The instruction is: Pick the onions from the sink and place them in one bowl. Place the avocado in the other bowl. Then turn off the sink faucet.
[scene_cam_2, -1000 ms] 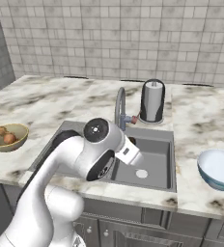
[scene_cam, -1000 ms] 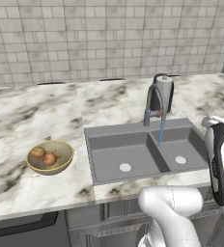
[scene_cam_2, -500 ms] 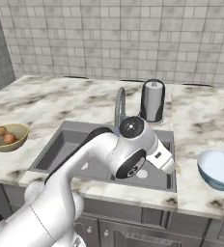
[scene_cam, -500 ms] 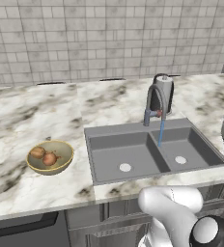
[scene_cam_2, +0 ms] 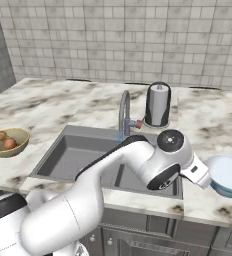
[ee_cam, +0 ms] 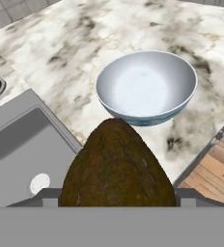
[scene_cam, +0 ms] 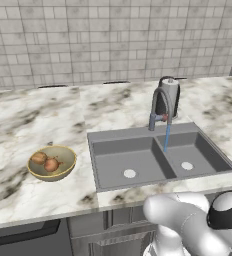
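Both onions (scene_cam: 45,161) sit in the yellow bowl (scene_cam: 63,171) — done. The gripper (ee_cam: 115,198) holds the avocado (ee_cam: 118,169) between its fingers, near the white bowl (ee_cam: 147,87). The faucet (scene_cam: 159,105) runs — drop and shutoff remain.

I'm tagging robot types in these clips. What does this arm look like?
The arm is glossy white, built of thick rounded tube segments that bend smoothly into one another. Its joints end in round dark caps: one at the wrist joint with a lighter grey centre, and one low at the left of the right base view. A short white block juts from the wrist. No cables are visible.
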Available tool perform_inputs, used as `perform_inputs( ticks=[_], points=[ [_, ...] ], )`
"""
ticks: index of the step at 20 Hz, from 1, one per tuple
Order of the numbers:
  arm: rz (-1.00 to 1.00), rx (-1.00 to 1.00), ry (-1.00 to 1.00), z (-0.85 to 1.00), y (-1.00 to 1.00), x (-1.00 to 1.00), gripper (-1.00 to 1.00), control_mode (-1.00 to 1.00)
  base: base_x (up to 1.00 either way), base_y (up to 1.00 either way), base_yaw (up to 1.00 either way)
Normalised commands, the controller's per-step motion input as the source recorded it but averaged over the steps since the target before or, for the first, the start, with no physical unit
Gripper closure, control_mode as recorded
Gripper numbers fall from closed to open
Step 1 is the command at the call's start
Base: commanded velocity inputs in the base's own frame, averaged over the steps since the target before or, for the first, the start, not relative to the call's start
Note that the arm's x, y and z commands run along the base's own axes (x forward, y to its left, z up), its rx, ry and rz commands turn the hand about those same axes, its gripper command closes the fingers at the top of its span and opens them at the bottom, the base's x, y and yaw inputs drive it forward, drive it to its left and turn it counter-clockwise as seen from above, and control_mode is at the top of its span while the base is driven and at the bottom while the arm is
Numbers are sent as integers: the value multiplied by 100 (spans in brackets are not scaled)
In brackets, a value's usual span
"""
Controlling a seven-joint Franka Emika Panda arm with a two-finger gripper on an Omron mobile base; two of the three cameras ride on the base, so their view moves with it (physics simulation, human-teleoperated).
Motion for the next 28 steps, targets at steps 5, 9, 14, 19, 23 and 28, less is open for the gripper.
perform_inputs(
  ticks=[5, 9, 14, 19, 23, 28],
  points=[
    [0, 0, 1, 0, -52, 6, 100, -100, 0, 0, 0],
    [0, 0, 0, -5, -38, 23, 100, -100, 0, 0, 0],
    [0, 2, 0, -15, -26, 27, 100, -100, 0, 0, 0],
    [0, 1, 0, -16, -23, 25, 100, -100, 0, 0, 0],
    [0, 0, 1, -15, -25, 28, 100, -100, 0, 0, 0],
    [0, 0, 2, -14, -24, 21, 100, -100, 0, 0, 0]
  ],
)
